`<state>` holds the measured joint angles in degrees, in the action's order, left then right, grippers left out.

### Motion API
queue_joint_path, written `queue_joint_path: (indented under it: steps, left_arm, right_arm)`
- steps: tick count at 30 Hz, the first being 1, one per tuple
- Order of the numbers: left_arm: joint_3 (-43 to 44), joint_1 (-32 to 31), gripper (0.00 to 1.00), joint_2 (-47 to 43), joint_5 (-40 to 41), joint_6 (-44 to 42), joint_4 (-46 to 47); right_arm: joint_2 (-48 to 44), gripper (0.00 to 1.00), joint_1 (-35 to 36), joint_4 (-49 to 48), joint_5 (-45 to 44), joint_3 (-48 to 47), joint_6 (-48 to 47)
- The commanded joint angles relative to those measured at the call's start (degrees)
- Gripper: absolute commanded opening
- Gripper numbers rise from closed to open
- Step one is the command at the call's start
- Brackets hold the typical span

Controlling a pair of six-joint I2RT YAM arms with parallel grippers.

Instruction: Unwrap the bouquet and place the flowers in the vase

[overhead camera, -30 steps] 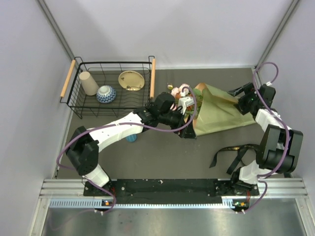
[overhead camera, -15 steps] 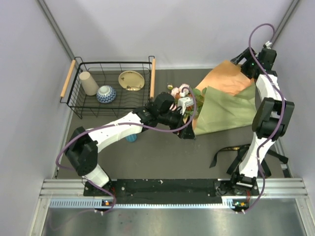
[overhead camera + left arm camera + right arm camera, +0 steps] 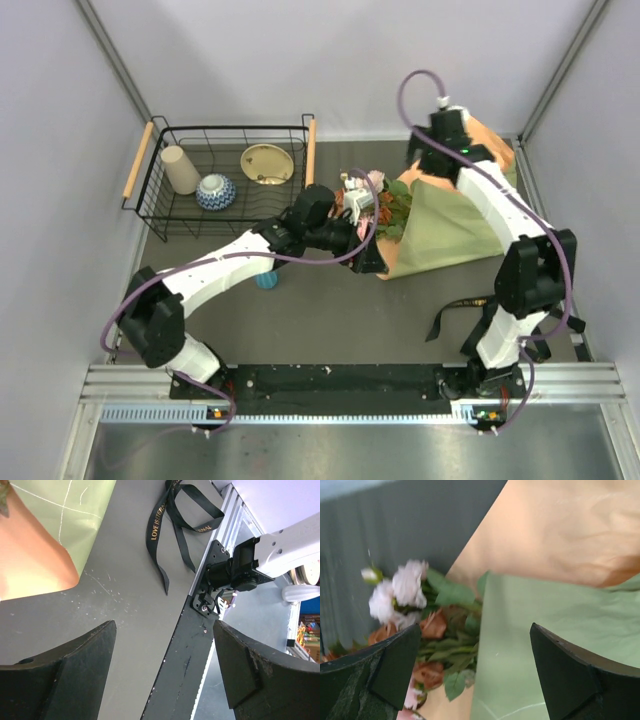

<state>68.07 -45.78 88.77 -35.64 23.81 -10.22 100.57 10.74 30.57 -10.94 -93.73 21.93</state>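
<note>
Unwrapping judged nearly done | ribbon [image 3: 470,308] seen loose, nearside | vase [image 3: 266,281] noted beside left arm [image 3: 220,268] | left gripper [image 3: 164,626] held wide, empty | flowers [image 3: 375,200] laid on opened paper [image 3: 450,228] | right gripper [image 3: 475,630] spread wide, empty, above them | next: green paper flap over stems to be opened.

One wire basket [image 3: 230,127] with two wooden handles [image 3: 138,160] holds one cup [image 3: 181,169], one bowl [image 3: 215,191] and one plate [image 3: 267,163]. On the desk [image 3: 330,310] are one bouquet [image 3: 450,228], one ribbon [image 3: 153,525] and one vase [image 3: 266,282]. Two robot arms: left arm [image 3: 215,268], right arm [image 3: 497,205].

Top looks down; wrists (close) share the bouquet [image 3: 442,236]
</note>
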Motion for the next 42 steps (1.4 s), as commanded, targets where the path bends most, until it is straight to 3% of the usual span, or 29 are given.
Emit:
queue_joint_path:
  steps: [1,9,11,12,23,26,31,37,42]
  left_arm:
    - [-2.59,0.78,0.84,-7.46,1.45,0.71,4.07]
    - [-5.41,1.75,0.84,-10.02,0.75,0.18,3.27]
    - [-5.41,1.75,0.84,-10.11,0.40,0.18,3.45]
    - [-5.41,1.75,0.84,-10.02,0.22,0.18,3.54]
    - [-5.32,1.83,0.84,-9.06,-1.27,-0.43,3.63]
    - [-5.23,1.92,0.84,-8.70,-1.71,-0.61,3.71]
    - [-5.32,1.92,0.84,-8.26,-2.77,-0.44,4.24]
    - [-5.85,1.92,0.84,-7.48,-4.09,-0.26,5.47]
    - [-5.58,1.92,0.84,-5.28,-5.58,0.18,6.70]
  right_arm:
    - [2.42,0.91,6.92,7.04,-14.26,3.12,1.96]
    - [9.55,0.73,8.42,9.77,-17.01,2.59,6.63]
    - [10.78,0.59,8.42,9.86,-16.05,1.54,6.11]
    - [12.09,0.57,8.42,9.86,-15.70,1.10,5.76]
    - [12.99,0.56,8.42,10.83,-17.18,0.65,5.40]
    - [9.74,0.50,8.42,11.18,-19.03,3.46,5.58]
    - [2.45,0.47,8.42,12.15,-21.75,11.72,7.41]
    - [-11.35,0.54,8.42,13.55,-24.66,24.55,9.43]
    - [-25.12,0.60,8.42,16.88,-20.28,35.80,13.83]
